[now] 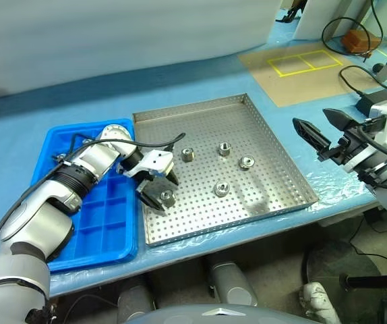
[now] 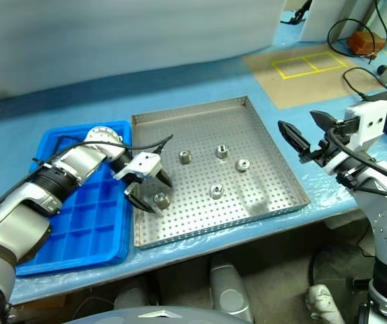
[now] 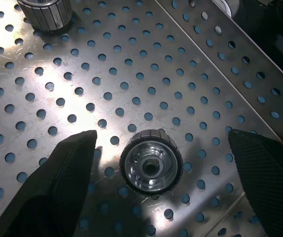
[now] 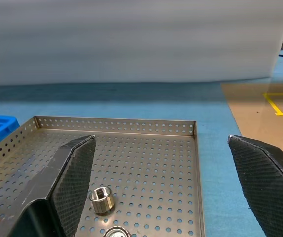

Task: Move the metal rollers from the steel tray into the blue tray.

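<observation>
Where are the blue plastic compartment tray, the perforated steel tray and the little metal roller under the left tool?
Blue plastic compartment tray [image 1: 106,233]: left eye view, divider grid.
Perforated steel tray [image 1: 274,145]: left eye view, bare base.
Small metal roller [image 3: 151,162]: left wrist view, top face.

The bench [image 1: 200,77] is covered with a light blue sheet. Two trays lie directly on it, side by side near its front edge. The blue tray [image 1: 116,246] sits to the left, its long side touching or just beside the steel tray [image 1: 284,169] on the right. Farther back on the right, a brown mat [image 1: 308,77] marked with a yellow rectangle lies flat on the blue sheet, well apart from both trays.
</observation>
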You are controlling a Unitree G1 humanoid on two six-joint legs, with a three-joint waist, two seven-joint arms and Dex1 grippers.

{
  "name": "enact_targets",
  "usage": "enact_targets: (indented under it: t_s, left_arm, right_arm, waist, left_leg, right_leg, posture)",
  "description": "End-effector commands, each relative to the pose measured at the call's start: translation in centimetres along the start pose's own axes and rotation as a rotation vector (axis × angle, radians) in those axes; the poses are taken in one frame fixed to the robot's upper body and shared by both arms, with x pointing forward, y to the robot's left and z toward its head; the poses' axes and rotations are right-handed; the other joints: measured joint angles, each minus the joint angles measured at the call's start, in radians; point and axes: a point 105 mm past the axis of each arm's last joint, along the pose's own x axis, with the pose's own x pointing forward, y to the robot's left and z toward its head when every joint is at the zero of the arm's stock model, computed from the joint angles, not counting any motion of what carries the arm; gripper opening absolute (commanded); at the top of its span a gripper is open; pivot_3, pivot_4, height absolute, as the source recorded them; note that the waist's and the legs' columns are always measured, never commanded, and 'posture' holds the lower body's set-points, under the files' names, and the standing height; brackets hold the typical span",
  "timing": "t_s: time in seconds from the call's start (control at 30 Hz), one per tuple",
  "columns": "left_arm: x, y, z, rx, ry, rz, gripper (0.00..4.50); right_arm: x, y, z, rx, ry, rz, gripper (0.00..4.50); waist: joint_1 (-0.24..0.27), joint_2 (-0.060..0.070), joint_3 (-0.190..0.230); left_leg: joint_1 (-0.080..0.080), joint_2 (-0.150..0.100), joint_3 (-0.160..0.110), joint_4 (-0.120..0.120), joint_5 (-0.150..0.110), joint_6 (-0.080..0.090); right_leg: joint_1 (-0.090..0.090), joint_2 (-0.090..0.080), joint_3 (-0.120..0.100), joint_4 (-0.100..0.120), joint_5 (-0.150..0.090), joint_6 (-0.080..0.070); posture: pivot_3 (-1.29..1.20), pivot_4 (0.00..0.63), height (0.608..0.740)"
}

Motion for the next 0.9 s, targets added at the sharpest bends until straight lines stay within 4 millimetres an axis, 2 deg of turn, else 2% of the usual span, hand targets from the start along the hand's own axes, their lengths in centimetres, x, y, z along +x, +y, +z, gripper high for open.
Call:
enact_targets:
  t_s: [0.03, 0.17, 0.2, 0.3, 0.47, 0.57, 0.63, 0.73, 0.83, 0.9]
  left_arm:
    - [0.1, 0.1, 0.3, 0.008, 0.003, 0.008, 4.46]
    - [0.7, 0.5, -0.3, -0.008, 0.036, 0.032, 4.46]
    - [0.8, 0.7, -0.4, -0.013, 0.038, 0.039, 4.29]
    - [0.9, 1.1, -0.3, -0.017, 0.036, 0.059, 3.55]
    - [0.6, 1.5, 0.2, -0.010, 0.025, 0.074, 1.78]
    - [0.5, 2.3, 1.5, -0.011, -0.046, 0.122, 1.70]
    - [-0.1, 3.2, 3.8, -0.018, -0.164, 0.172, 1.70]
    - [-1.5, 4.5, 6.1, -0.028, -0.285, 0.265, 1.70]
    - [-3.4, 6.0, 7.5, -0.081, -0.386, 0.408, 1.70]
    - [-4.4, 6.5, 7.6, -0.115, -0.418, 0.484, 1.70]
  right_arm:
    - [0.1, 0.8, 1.5, -0.038, -0.041, 0.023, 4.50]
    - [0.1, 1.1, 1.6, -0.034, -0.045, 0.015, 4.50]
    - [0.1, 1.1, 1.6, -0.031, -0.047, 0.015, 4.50]
    - [0.0, 1.1, 1.7, -0.027, -0.050, 0.013, 4.50]
    - [-0.3, 0.5, 1.8, -0.028, -0.049, 0.005, 4.50]
    - [-0.2, 0.3, 1.8, -0.024, -0.050, 0.008, 4.50]
    - [0.1, 0.3, 1.8, -0.019, -0.054, 0.016, 4.50]
    - [1.0, 0.7, 2.0, -0.010, -0.069, 0.037, 4.50]
    - [2.2, 1.3, 2.2, 0.002, -0.083, 0.083, 4.50]
    - [3.1, 1.8, 2.1, 0.011, -0.088, 0.116, 4.50]
  waist:
    - [0.000, 0.000, 0.000]
    - [0.000, 0.000, 0.000]
    - [0.000, 0.000, 0.000]
    - [0.000, 0.000, 0.000]
    - [-0.001, 0.000, 0.000]
    - [0.000, 0.000, 0.000]
    - [0.001, 0.000, 0.000]
    - [0.003, 0.000, 0.000]
    - [0.003, 0.000, 0.000]
    - [0.006, 0.000, 0.000]
  left_leg:
    - [0.000, 0.000, 0.000, 0.000, 0.000, 0.000]
    - [-0.001, -0.001, 0.000, 0.000, 0.000, 0.001]
    - [0.000, -0.001, 0.000, 0.000, 0.000, 0.001]
    - [0.000, -0.001, 0.000, 0.000, 0.000, 0.001]
    - [0.000, -0.002, 0.000, 0.000, 0.000, 0.001]
    - [-0.001, -0.002, 0.000, 0.000, 0.000, 0.002]
    - [-0.001, -0.003, 0.000, 0.001, 0.000, 0.003]
    - [-0.002, -0.005, -0.001, 0.001, 0.001, 0.007]
    - [-0.003, -0.006, -0.001, 0.002, 0.001, 0.007]
    - [-0.004, -0.006, -0.001, 0.002, 0.001, 0.007]
  right_leg:
    - [0.000, 0.000, 0.000, 0.000, 0.000, 0.000]
    - [0.000, -0.001, 0.000, 0.000, 0.000, 0.000]
    - [0.000, -0.001, 0.000, 0.000, 0.000, 0.000]
    - [0.000, -0.001, 0.000, 0.000, 0.000, 0.000]
    - [0.000, -0.002, 0.000, 0.000, 0.000, 0.000]
    - [0.000, -0.002, 0.000, 0.000, 0.000, 0.000]
    - [0.000, -0.002, 0.000, 0.000, 0.000, 0.000]
    - [0.000, -0.005, 0.000, 0.000, 0.000, 0.000]
    - [0.000, -0.005, 0.000, 0.000, 0.000, 0.000]
    - [0.000, -0.005, 0.000, 0.001, 0.000, 0.000]
  posture:
    - [-0.63, 0.150, 0.740]
    - [-0.64, 0.150, 0.740]
    - [-0.64, 0.150, 0.740]
    - [-0.64, 0.150, 0.740]
    - [-0.64, 0.150, 0.740]
    - [-0.63, 0.150, 0.740]
    - [-0.61, 0.150, 0.740]
    - [-0.58, 0.150, 0.740]
    - [-0.52, 0.150, 0.740]
    - [-0.48, 0.150, 0.740]
